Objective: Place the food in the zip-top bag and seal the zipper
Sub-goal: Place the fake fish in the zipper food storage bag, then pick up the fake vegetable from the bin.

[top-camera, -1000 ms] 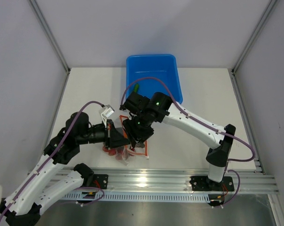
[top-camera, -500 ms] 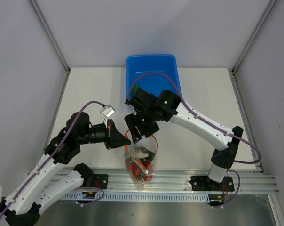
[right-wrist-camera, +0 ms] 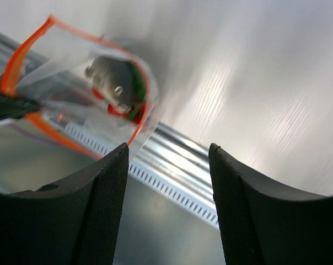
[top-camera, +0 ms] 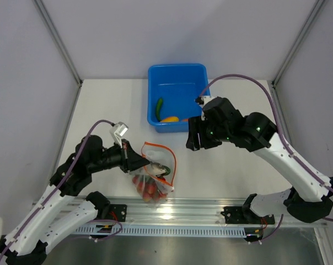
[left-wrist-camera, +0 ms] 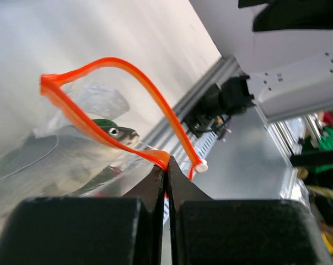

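The clear zip-top bag [top-camera: 153, 178] hangs by its mouth over the table's near edge. My left gripper [top-camera: 134, 162] is shut on the orange-red zipper [top-camera: 162, 151] partway along one side, and the mouth gapes in a loop. Red tomatoes [top-camera: 146, 188] and a grey fish [top-camera: 157, 167] lie inside. In the left wrist view the jaws [left-wrist-camera: 166, 168] pinch the zipper [left-wrist-camera: 114, 61], with the fish [left-wrist-camera: 73, 152] behind the plastic. My right gripper [top-camera: 193, 136] hovers open and empty to the bag's right. Its wrist view looks past the gripper [right-wrist-camera: 169, 150] to the bag [right-wrist-camera: 73, 61] and fish [right-wrist-camera: 110, 76]. A green cucumber [top-camera: 159, 105] and a yellow-orange fruit [top-camera: 169, 118] lie in the tub.
The blue tub [top-camera: 180, 77] stands at the back of the table, just behind my right gripper. An aluminium rail [top-camera: 210, 210] runs along the near edge, below the bag. Grey walls close in the left, right and back.
My right gripper has pulled out of the bag's mouth, moved up and to the right, and opened. The bag swung down towards the rail, then came back a little.
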Robot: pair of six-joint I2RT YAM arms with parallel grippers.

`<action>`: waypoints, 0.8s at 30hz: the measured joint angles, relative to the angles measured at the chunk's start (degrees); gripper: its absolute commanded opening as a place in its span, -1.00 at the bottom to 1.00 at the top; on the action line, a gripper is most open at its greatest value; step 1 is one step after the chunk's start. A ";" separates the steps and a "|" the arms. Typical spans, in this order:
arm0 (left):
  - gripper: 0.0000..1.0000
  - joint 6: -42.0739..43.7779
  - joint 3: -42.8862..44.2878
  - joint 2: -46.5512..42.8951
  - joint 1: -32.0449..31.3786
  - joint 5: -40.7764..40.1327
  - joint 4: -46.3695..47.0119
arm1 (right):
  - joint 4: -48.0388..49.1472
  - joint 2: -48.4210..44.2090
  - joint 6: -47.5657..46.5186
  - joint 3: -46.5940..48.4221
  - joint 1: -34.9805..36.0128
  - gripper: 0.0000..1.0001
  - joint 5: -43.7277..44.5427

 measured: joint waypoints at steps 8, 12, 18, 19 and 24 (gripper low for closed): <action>-0.99 -1.79 4.15 -6.64 0.00 -14.53 -7.41 | 6.97 13.66 -8.26 2.38 -7.32 0.27 3.87; -0.99 -1.73 7.15 -5.20 0.00 -17.53 -8.81 | 9.20 20.92 -13.22 6.67 -11.50 0.29 5.16; -0.99 -0.39 8.28 0.13 0.02 -18.86 -10.25 | 10.08 34.25 -17.81 22.58 -17.53 0.34 5.97; -0.99 -0.11 8.31 0.85 0.07 -19.08 -10.43 | 10.34 37.22 -18.34 26.25 -18.43 0.34 6.12; -0.99 1.55 8.35 4.42 0.96 -19.47 -10.49 | 8.50 52.74 -21.35 42.16 -22.32 0.35 6.80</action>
